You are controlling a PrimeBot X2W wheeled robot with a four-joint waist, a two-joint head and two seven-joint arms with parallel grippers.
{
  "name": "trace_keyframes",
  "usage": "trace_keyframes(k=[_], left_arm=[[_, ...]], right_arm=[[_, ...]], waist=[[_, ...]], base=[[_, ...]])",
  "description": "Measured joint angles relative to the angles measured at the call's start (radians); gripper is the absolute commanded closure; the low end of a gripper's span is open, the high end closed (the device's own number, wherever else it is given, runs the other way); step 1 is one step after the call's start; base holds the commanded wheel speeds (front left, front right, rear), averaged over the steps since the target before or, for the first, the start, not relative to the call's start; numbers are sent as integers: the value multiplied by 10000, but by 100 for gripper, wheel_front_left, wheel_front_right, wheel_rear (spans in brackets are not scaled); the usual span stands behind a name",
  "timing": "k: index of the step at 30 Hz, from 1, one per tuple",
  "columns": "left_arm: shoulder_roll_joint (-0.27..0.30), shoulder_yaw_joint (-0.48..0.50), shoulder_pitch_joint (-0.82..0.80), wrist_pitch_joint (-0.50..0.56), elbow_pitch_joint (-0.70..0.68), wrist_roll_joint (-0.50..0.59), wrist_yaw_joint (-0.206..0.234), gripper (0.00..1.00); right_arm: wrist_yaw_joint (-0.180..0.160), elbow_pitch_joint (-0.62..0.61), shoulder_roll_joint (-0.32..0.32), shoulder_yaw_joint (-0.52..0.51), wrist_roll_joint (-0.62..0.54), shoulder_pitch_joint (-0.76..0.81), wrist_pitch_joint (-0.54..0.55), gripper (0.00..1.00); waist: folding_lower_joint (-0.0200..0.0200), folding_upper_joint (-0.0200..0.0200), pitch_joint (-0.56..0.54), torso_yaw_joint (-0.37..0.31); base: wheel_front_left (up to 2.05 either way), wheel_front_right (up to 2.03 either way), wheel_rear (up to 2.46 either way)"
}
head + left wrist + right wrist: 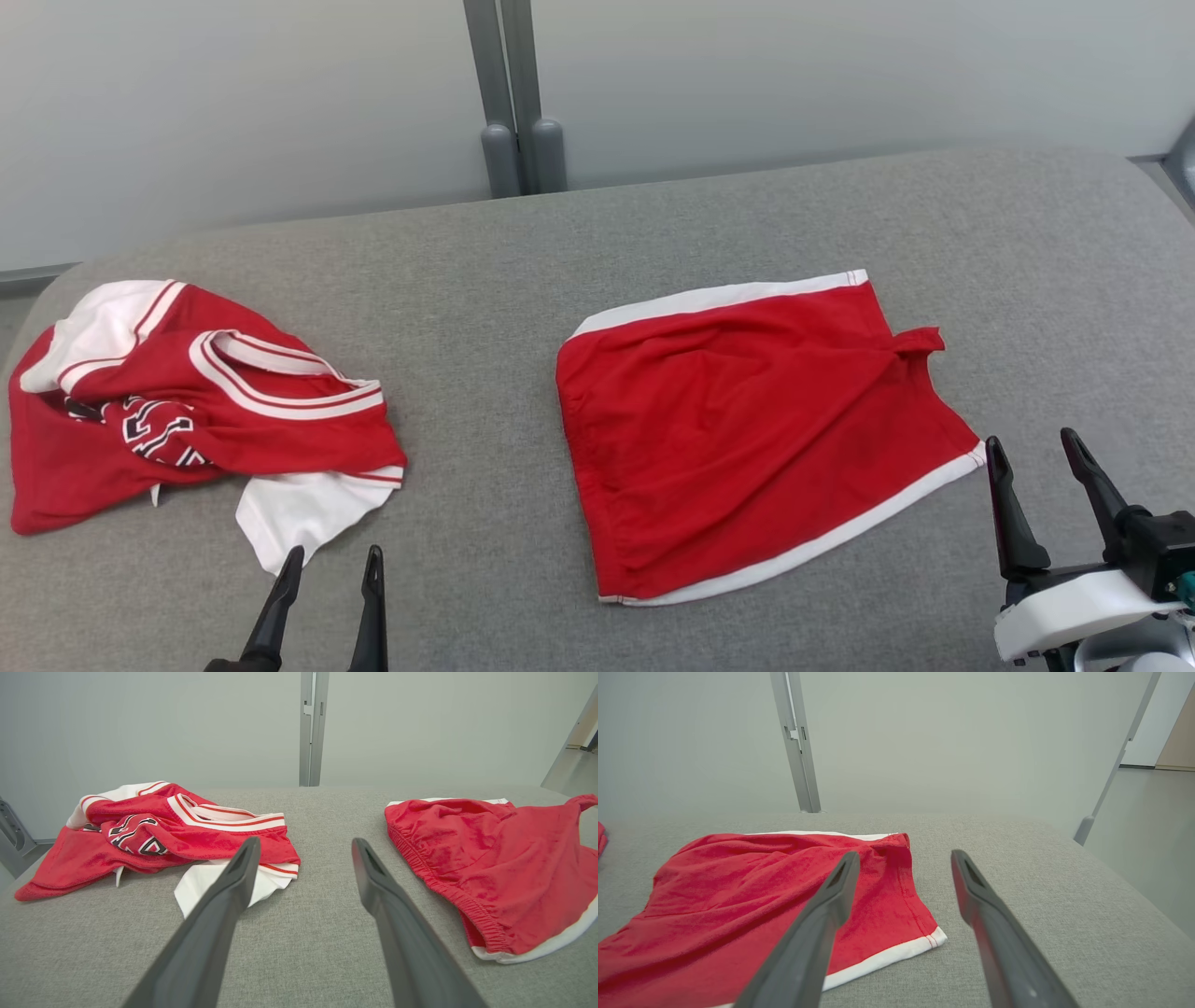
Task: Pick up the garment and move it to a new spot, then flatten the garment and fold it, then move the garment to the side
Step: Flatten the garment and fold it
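Surface: grey padded table [485, 280] stretched across the head view, with a pale wall and a grey post [513, 93] behind it.
Shorts: red shorts [756, 439] lay flat a little right of the table's middle, with a white band along the far edge and another along the near right edge.
Jersey: crumpled jersey [187, 401], red and white with dark lettering, lay in a heap at the left end, well apart from the shorts.
Left gripper: left gripper [334, 555] stood at the bottom of the head view, fingers apart and holding nothing, its tips near the white flap of the jersey.
Right gripper: right gripper [1032, 441] stood just beside the near right corner of the shorts, fingers apart and empty, not touching the cloth.
Left wrist view: jersey lay to the left of the fingers and shorts to the right; the gathered waistband [439, 882] of the shorts was plain here, while from above that edge looked like smooth red cloth.
Right wrist view: left finger crossed over the shorts, the white hem [887, 956] ended in a corner between the fingers, and the floor [1148, 812] appeared beyond the table's right side.
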Motion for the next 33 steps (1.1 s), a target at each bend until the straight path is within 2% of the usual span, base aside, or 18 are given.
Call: trace_keyframes(k=[6,11,24,33], left_arm=[[-479,562,44,2,236,336,-815,0],[-832,807,-79,0,397,541,-1160,0],[-1152,1400,-111,0,568,984,-1544,0],[-1235,1471,-112,0,637,1037,-1595,0]], right_arm=[[0,100,-6,63,-4,19,-2,0],[0,155,65,190,12,19,0,0],[0,167,79,140,38,22,-2,0],[0,111,77,138,50,14,0,0]], waist=[[0,0,-224,286],[0,0,-232,233],[0,0,-226,-80],[0,0,-240,-48]], base=[[0,0,0],[0,0,0],[0,0,0],[0,0,0]])
